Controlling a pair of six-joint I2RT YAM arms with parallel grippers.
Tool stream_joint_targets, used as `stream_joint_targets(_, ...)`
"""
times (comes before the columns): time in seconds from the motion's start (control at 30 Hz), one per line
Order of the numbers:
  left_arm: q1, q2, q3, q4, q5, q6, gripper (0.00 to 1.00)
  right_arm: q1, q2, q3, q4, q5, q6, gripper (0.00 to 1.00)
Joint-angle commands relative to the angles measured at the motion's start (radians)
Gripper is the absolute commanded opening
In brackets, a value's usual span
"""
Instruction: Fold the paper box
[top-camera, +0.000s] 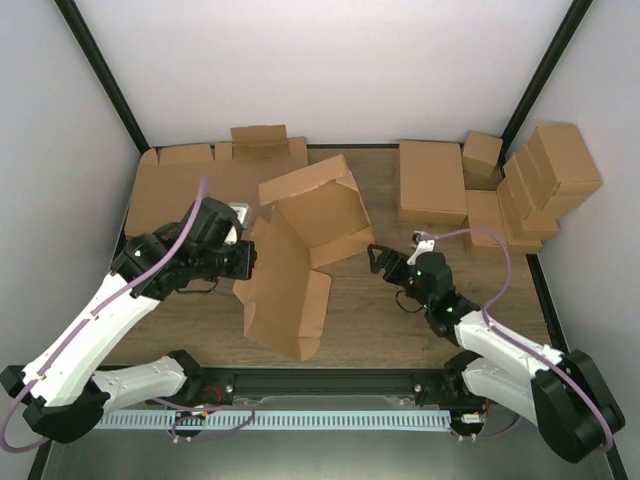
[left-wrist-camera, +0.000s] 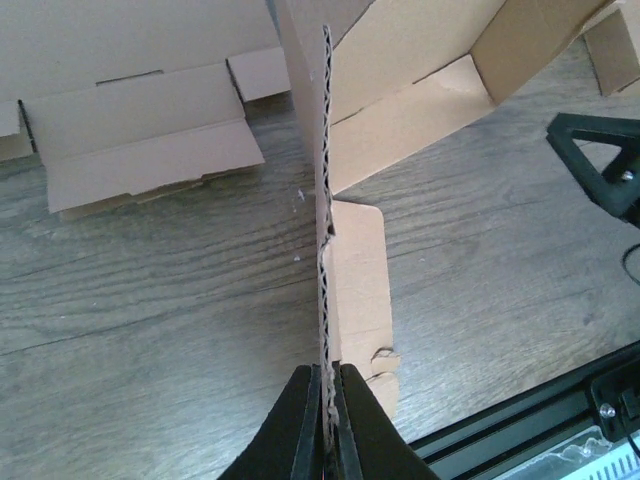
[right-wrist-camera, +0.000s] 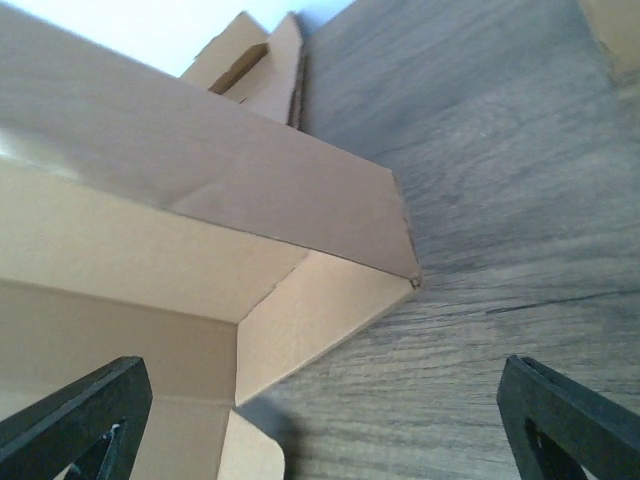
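The paper box (top-camera: 300, 250) sits half-formed at the middle of the counter (top-camera: 390, 325), slightly left of centre. One broad panel stands up on edge and leans, reaching toward the near side. Behind it the tray part is open, its walls raised at the far right, and its inside faces the right arm.

My left claw (top-camera: 245, 262) is clamped narrow on the left edge of that standing panel. From the left wrist camera, the corrugated edge rises straight out from between the two black fingers (left-wrist-camera: 300, 430), which press it from both sides. A small flap with a tab lies just right of that edge, low against the wood.

My right claw (top-camera: 380, 258) hangs just beside the tray's right corner, spread wide and holding nothing. In the right wrist view its fingers (right-wrist-camera: 80, 410) sit at the two bottom corners of the picture, with the box corner ahead and to the left. I cannot tell whether either tip touches the cardboard.

Farther out, a pile of flat cardboard blanks (top-camera: 180, 185) lies at the far left of the counter, well apart from the right arm. Finished boxes (top-camera: 540, 180) are stacked at the far right. A flat closed box (top-camera: 432, 180) lies just left of that stack.
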Motion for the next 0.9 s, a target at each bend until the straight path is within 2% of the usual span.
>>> stream_joint_targets(0.0,0.003,0.019,0.060,-0.067,-0.034,0.032,0.04,0.001,-0.097,-0.002,-0.128,-0.099,-0.095,1.00)
stream_joint_targets(0.27,0.003,0.047,0.115,-0.137,-0.028,0.053,0.04,0.001,-0.194,0.031,-0.259,-0.169,-0.239,1.00)
stream_joint_targets(0.6,0.003,0.082,0.138,-0.190,0.000,0.080,0.04,0.001,-0.082,0.185,-0.269,-0.282,-0.485,1.00)
stream_joint_targets(0.73,0.002,0.092,0.151,-0.200,-0.006,0.098,0.04,0.001,-0.058,0.229,-0.265,-0.323,-0.498,1.00)
stream_joint_targets(0.87,0.003,0.100,0.127,-0.167,0.011,0.114,0.04,-0.007,-0.074,0.246,-0.281,-0.233,-0.405,0.99)
